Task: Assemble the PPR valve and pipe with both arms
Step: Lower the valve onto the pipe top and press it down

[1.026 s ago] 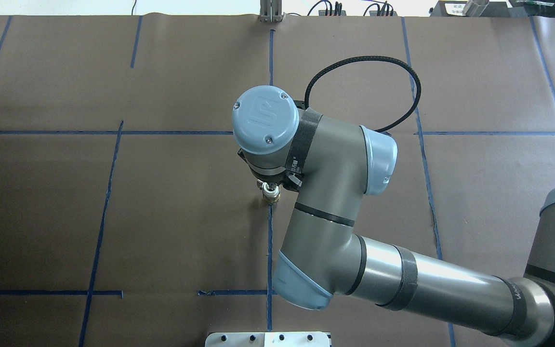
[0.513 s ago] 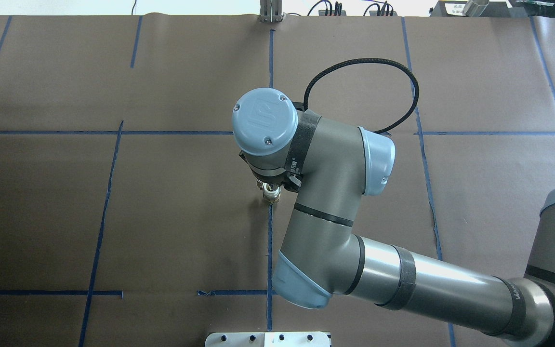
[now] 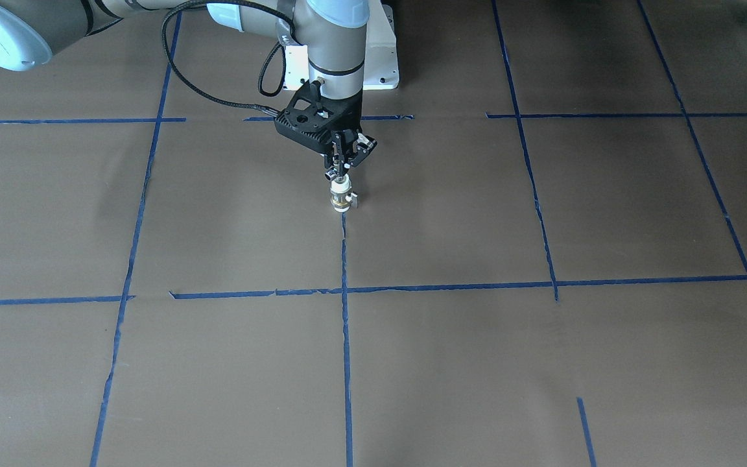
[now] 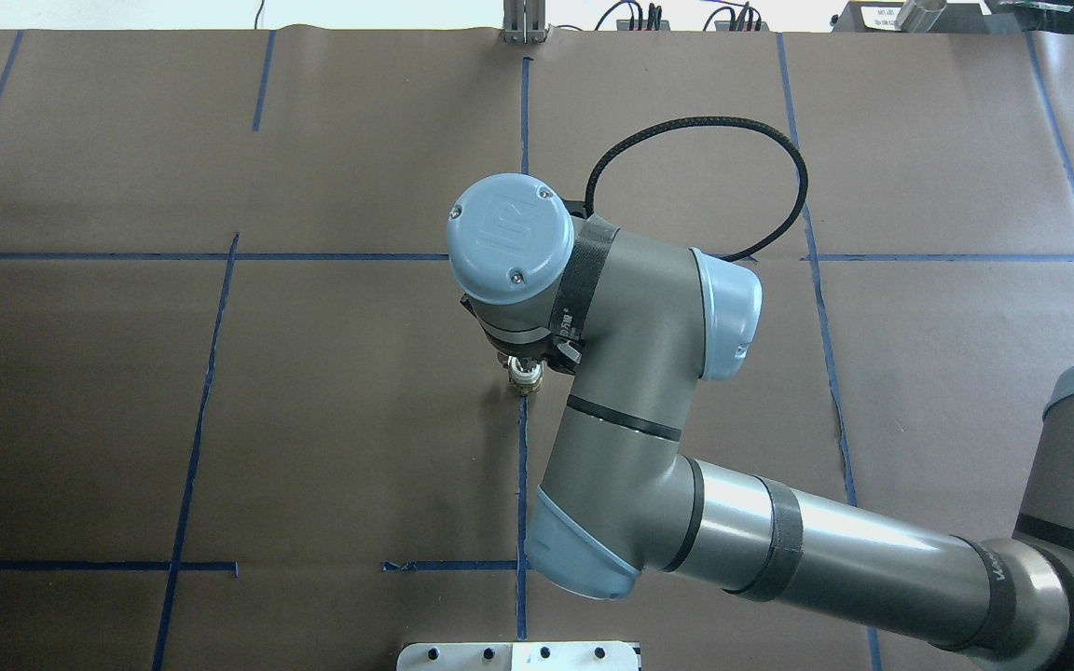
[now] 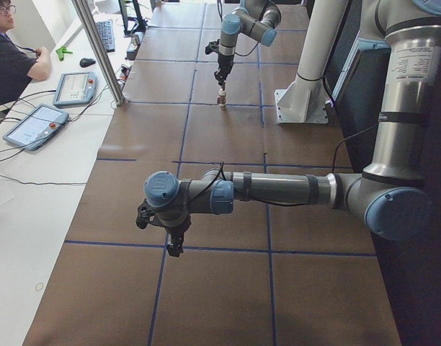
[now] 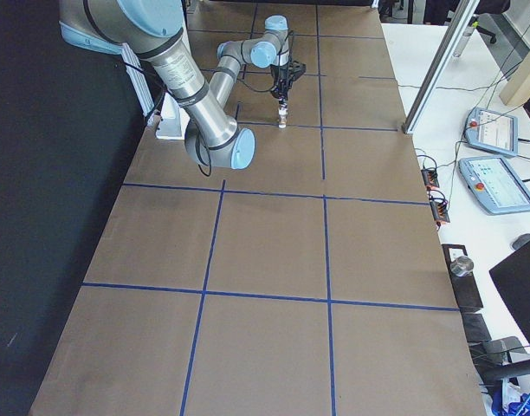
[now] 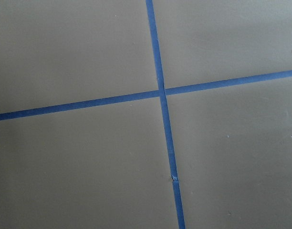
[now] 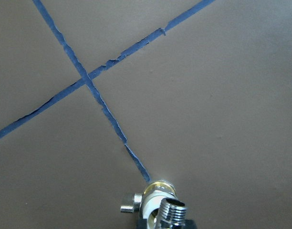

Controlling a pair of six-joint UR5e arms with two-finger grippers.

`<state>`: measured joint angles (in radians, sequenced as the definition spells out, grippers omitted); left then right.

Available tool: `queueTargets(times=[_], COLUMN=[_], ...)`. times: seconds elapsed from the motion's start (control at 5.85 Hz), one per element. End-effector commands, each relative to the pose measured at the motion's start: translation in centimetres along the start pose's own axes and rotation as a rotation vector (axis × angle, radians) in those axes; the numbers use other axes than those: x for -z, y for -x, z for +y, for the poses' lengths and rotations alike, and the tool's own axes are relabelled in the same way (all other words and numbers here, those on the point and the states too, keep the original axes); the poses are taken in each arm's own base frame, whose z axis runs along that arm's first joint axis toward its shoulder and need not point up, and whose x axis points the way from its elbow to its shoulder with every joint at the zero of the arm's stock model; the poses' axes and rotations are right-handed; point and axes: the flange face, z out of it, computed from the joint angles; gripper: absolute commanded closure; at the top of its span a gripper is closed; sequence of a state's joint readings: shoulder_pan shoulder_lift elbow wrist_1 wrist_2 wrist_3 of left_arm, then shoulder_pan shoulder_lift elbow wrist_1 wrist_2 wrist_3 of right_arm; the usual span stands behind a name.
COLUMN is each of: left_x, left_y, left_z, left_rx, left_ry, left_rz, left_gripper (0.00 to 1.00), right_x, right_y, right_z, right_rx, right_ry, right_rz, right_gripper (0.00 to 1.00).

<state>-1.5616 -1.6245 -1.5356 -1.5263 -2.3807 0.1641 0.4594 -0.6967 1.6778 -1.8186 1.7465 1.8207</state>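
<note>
The PPR valve [image 3: 342, 198] stands upright on the brown table at a blue tape line; it also shows in the overhead view [image 4: 525, 380] and the right wrist view [image 8: 154, 194], side stub to the left. The chrome pipe [image 8: 172, 213] sits on top of the valve, its threaded end facing the wrist camera. My right gripper [image 3: 340, 171] points straight down, shut on the pipe. My left gripper [image 5: 174, 246] hangs low over the table far from the valve. I cannot tell whether it is open. The left wrist view shows only tape lines.
The white pedestal base [image 3: 383, 58] stands behind the valve. A side table with teach pendants [image 5: 33, 124] and a seated operator [image 5: 8, 58] runs along the far edge. A metal post [image 5: 98, 50] stands at the table's edge.
My right wrist has moved slightly. The valve has stayed in place.
</note>
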Motion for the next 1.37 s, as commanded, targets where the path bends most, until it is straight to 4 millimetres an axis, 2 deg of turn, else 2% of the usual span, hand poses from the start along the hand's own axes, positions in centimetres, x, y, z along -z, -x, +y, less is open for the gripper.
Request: queueTargets(times=[0.0, 0.34, 0.51, 0.68, 1.03, 1.2], left_x=[0.0, 0.1, 0.1, 0.1, -0.1, -0.3], left_y=[0.0, 0.0, 0.0, 0.0, 0.1, 0.3], left_z=[0.0, 0.0, 0.0, 0.0, 0.0, 0.1], left_rx=[-0.001, -0.001, -0.001, -0.001, 0.001, 0.003], left_ry=[-0.001, -0.001, -0.001, -0.001, 0.002, 0.005], left_rz=[0.0, 0.0, 0.0, 0.0, 0.0, 0.001], left_gripper=[0.0, 0.0, 0.0, 0.0, 0.0, 0.0], right_x=[-1.5, -1.6, -1.7, -1.5, -1.0, 0.5], right_y=[0.3, 0.1, 0.1, 0.0, 0.1, 0.1], right_z=[-0.2, -0.2, -0.2, -0.1, -0.5, -5.0], right_rx=[0.002, 0.003, 0.007, 0.026, 0.122, 0.142], right_ry=[-0.001, -0.001, 0.003, 0.009, 0.016, 0.069], right_rz=[0.002, 0.004, 0.007, 0.006, 0.003, 0.003], right_gripper=[1.0, 1.0, 0.84, 0.01, 0.0, 0.0])
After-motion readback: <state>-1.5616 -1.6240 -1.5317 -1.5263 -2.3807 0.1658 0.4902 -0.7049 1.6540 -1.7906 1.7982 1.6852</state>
